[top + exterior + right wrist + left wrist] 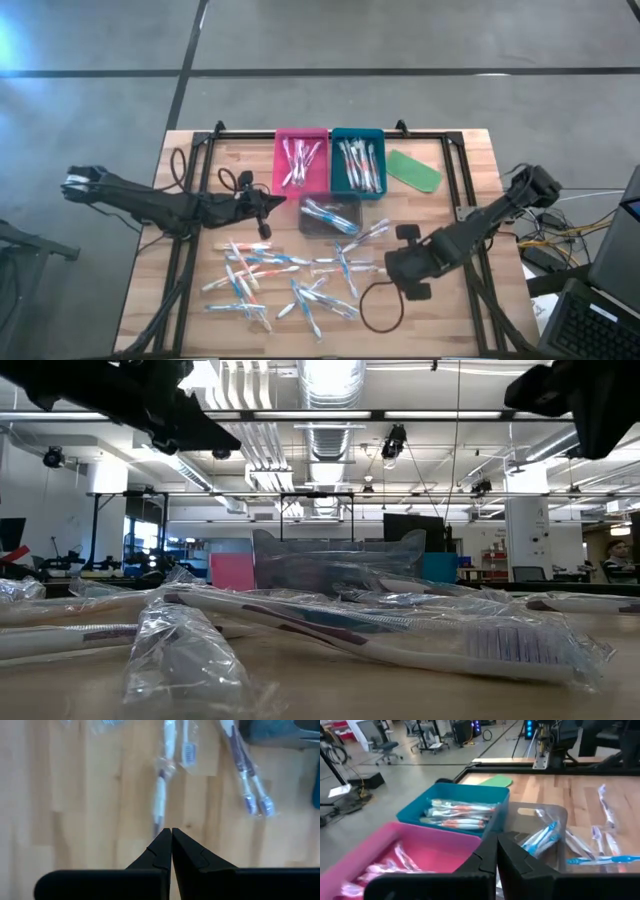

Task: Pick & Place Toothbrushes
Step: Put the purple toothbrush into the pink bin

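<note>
Both claws are pressed together and hold nothing. The left gripper (496, 851) hangs just at the 9 o'clock side of the clear tray (331, 214), its dark fingertips meeting in a tight seam. The right gripper (171, 841) hovers over bare wood at about 4 o'clock from the table's centre, its tips pointing at a wrapped brush without touching it.

The toothbrushes (280, 280) lie scattered across the near half of the table (190, 150), slim whitish sticks in crinkled clear wrap. More fill the pink tray (301, 160) and the teal tray (358, 162) at 12 o'clock, and a few blue-accented ones sit in the clear tray.

From the low view, the wrapping blurs most of the pile, and the arms are cut off at the upper edge. A flat green oblong piece (414, 169) lies at 1 o'clock.
</note>
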{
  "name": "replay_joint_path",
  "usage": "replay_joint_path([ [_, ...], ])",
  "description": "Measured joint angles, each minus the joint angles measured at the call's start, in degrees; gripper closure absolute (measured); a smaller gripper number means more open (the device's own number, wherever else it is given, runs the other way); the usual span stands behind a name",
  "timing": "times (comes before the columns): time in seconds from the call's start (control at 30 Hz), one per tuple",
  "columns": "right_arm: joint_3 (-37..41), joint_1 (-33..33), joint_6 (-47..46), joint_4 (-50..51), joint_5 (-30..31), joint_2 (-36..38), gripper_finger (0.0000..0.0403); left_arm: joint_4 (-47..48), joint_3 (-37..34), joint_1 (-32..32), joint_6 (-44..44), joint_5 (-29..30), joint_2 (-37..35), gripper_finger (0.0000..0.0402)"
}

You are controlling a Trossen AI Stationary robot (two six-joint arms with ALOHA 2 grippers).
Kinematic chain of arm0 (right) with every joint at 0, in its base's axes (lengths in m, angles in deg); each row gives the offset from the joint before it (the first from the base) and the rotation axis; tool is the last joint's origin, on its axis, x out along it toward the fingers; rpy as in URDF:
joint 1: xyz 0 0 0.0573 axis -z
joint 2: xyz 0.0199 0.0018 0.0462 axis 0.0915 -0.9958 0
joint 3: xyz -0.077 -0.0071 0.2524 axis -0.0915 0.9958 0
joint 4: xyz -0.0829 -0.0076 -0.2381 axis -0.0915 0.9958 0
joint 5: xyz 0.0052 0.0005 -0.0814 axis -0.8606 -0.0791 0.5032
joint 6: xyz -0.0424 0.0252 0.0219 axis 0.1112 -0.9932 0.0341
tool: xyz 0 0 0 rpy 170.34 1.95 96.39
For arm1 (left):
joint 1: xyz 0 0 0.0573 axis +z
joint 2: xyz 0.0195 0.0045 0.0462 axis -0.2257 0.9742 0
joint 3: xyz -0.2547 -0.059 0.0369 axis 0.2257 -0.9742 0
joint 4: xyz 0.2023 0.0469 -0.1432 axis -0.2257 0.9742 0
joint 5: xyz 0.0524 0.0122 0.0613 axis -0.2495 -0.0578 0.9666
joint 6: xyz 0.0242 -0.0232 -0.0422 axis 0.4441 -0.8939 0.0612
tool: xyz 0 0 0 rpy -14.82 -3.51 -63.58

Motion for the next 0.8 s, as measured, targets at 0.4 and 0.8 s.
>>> replay_joint_path([
  [0.4, 3.5, -1.8, -13.4, -1.3, 0.8, -1.8, 0.036, -6.1, -5.3, -5.7, -6.5, -4.4, 1.6, 0.0385],
  [0.8, 12.8, -1.7, -18.8, -10.3, 1.1, -1.7, 0.0256, -6.7, -8.2, -5.6, -13.2, -5.9, 2.8, 0.0385],
])
